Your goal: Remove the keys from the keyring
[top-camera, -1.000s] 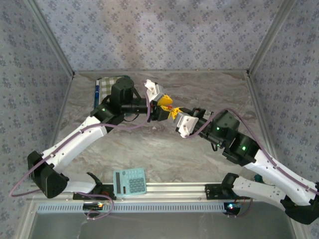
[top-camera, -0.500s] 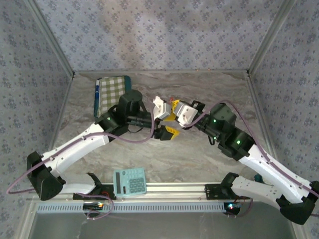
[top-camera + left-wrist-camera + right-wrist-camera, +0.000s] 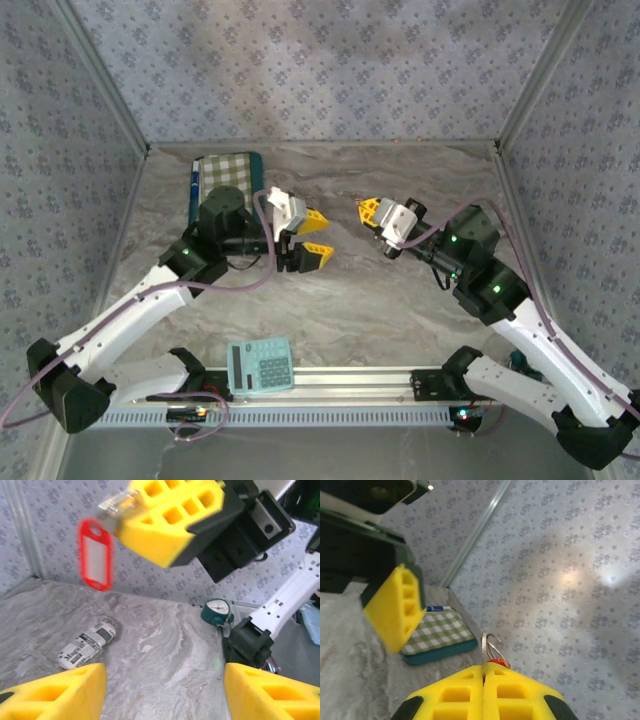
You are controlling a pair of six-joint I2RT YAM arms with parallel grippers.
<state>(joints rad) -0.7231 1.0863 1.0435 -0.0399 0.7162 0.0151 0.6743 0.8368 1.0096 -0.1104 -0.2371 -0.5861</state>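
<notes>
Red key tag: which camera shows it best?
Left wrist: the whole red key tag hangs from the right pincer. Right wrist shows a red sliver by the ring; top external, at most a speck.

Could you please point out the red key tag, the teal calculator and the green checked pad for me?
red key tag (image 3: 96, 555): left wrist view, on its pale centre window.
teal calculator (image 3: 261, 367): top external view, on its keypad.
green checked pad (image 3: 228, 172): top external view, on its checked top face.
</notes>
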